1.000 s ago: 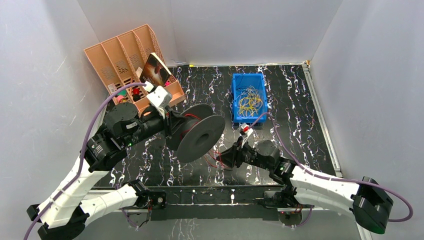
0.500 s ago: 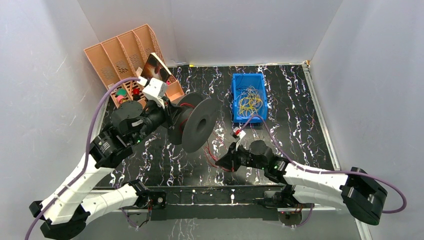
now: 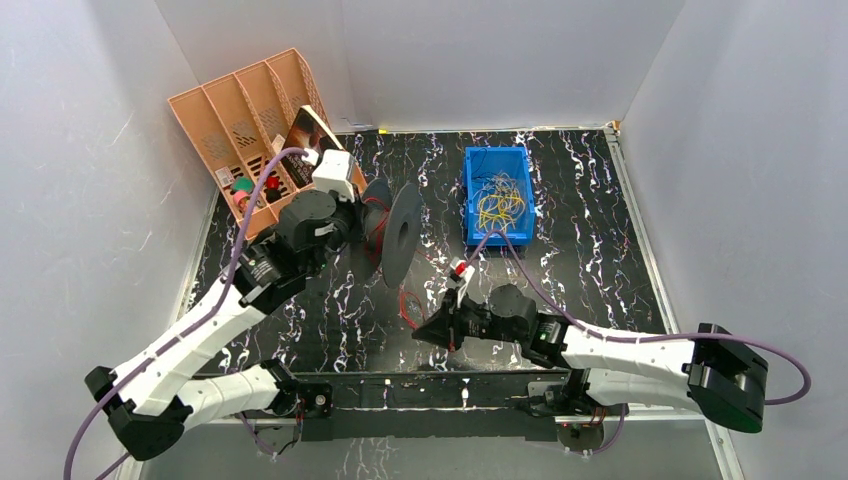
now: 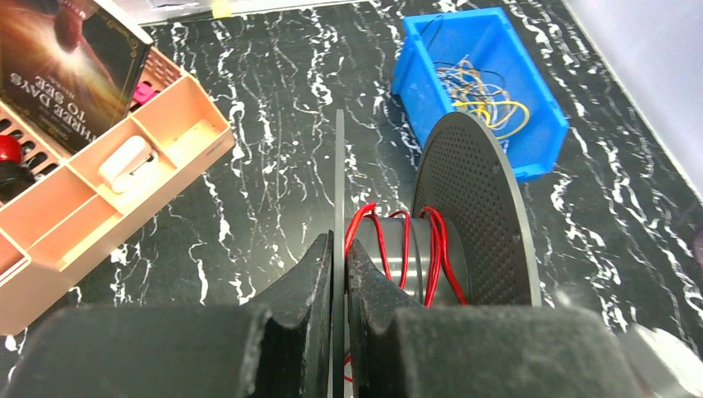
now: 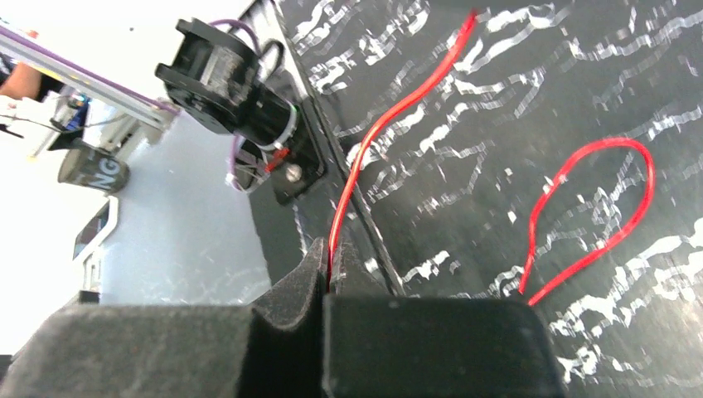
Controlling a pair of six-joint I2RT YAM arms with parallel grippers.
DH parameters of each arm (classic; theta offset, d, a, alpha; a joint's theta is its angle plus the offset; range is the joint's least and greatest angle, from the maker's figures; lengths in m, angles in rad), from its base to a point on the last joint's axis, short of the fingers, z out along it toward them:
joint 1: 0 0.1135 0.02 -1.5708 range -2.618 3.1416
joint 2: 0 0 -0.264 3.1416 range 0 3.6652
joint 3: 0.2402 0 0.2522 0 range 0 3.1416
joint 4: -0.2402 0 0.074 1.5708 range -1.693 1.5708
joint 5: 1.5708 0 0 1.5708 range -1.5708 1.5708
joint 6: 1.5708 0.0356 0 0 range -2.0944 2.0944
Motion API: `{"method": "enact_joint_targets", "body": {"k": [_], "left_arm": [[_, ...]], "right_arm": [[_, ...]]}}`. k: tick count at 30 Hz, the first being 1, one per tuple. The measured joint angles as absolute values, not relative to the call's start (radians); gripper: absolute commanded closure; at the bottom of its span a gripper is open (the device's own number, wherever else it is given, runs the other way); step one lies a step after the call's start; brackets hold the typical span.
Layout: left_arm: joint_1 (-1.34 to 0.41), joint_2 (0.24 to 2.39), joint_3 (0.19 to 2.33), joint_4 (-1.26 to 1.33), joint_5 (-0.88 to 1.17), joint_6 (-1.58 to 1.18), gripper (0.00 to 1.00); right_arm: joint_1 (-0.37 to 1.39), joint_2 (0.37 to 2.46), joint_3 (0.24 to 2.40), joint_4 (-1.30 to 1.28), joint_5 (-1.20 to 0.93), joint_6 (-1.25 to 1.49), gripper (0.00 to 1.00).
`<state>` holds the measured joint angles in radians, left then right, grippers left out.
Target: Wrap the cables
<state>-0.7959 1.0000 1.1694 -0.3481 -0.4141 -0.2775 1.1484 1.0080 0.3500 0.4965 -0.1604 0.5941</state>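
- When you check the left gripper (image 4: 338,259), note that its fingers are pinched almost together on the thin near flange of the black spool (image 4: 477,207). Both flanges stand upright.
- Observe several turns of red cable (image 4: 406,245) wound on the spool's hub, between the two flanges.
- Confirm that the right gripper (image 5: 332,267) is fully closed on the red cable. The strand runs out from between its fingertips and away across the table (image 3: 600,260).
- Locate a loose loop of red cable hanging above the table just beside the right gripper.
- Find the blue bin (image 3: 468,200) holding yellow wires (image 3: 497,208) beyond the spool, apart from it.
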Motion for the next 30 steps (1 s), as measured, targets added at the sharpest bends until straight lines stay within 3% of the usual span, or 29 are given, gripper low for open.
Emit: {"method": "enact_joint_targets", "body": {"k": [14, 30], "left_arm": [[-0.82, 1.086, 1.084, -0.323, -0.551, -0.241, 1.0], [-0.934, 1.065, 0.999, -0.375, -0.576, -0.157, 1.0]], "right_arm": [[1.226, 1.05, 0.685, 0.315, -0.113, 0.54, 1.0], [1.224, 1.194, 1.102, -0.141, 0.075, 0.389, 0.98]]}}
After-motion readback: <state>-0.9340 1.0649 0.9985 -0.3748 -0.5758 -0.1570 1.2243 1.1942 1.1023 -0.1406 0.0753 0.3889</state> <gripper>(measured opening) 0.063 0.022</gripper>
